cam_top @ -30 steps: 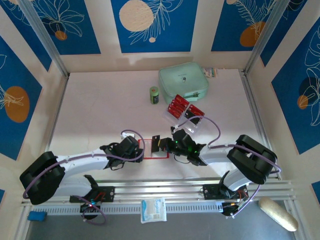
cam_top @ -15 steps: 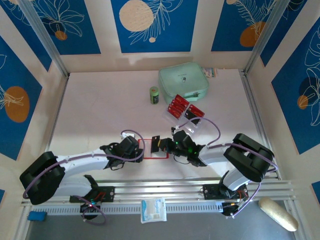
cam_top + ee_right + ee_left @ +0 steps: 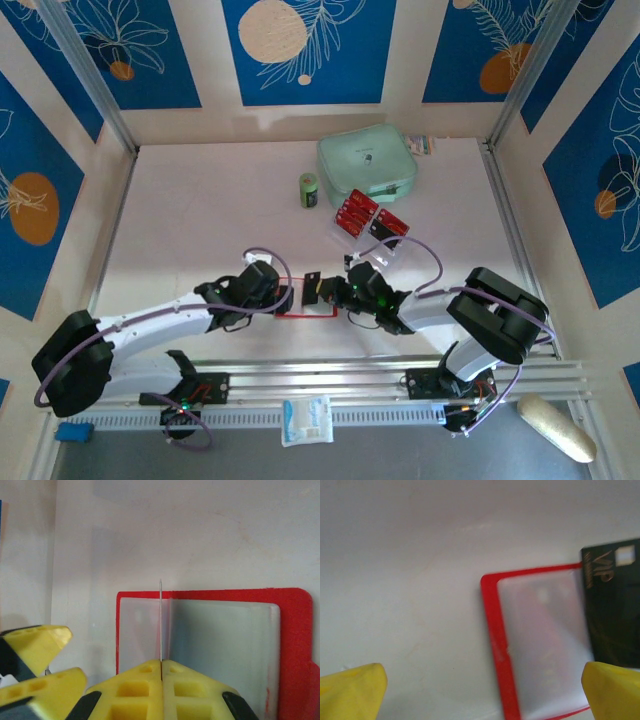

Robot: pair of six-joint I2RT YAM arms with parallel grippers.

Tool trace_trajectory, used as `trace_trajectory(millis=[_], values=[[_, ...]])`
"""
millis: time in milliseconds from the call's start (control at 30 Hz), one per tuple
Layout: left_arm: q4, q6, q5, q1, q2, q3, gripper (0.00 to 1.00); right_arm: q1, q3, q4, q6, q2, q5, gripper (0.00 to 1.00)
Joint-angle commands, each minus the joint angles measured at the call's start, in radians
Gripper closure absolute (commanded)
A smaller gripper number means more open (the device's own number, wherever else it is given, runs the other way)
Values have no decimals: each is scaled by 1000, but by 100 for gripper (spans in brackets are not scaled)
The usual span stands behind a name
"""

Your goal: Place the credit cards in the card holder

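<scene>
The right gripper (image 3: 161, 664) is clamped on a black credit card (image 3: 160, 622), which stands on edge and points toward 12 o'clock in its wrist view, over the 9 o'clock side of the card holder (image 3: 295, 645). The holder lies open and flat on the desk (image 3: 200, 220) between the arms. The left gripper (image 3: 483, 687) hangs with its jaws wide apart at the holder's 9 o'clock edge in the top view, so the insertion likely falls to the right arm.

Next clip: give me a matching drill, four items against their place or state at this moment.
1. jaws of the left gripper
2. jaws of the right gripper
3. small red square fold-over card holder
4. mint-green zip pouch

A. at the far end of the table
B. shut on a thin black plastic card
C. spread wide, gripping nothing
D. lying open, pale pockets up

Pairs: 1-C, 2-B, 3-D, 4-A
</scene>
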Motion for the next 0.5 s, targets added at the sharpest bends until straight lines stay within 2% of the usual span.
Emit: trace_trajectory(millis=[0,467], values=[[-18,40,-9,7,50,43,0,7,-23,27,15,-5,12,100],[-57,1,-56,7,146,11,0,8,-69,103,10,-47,18,100]])
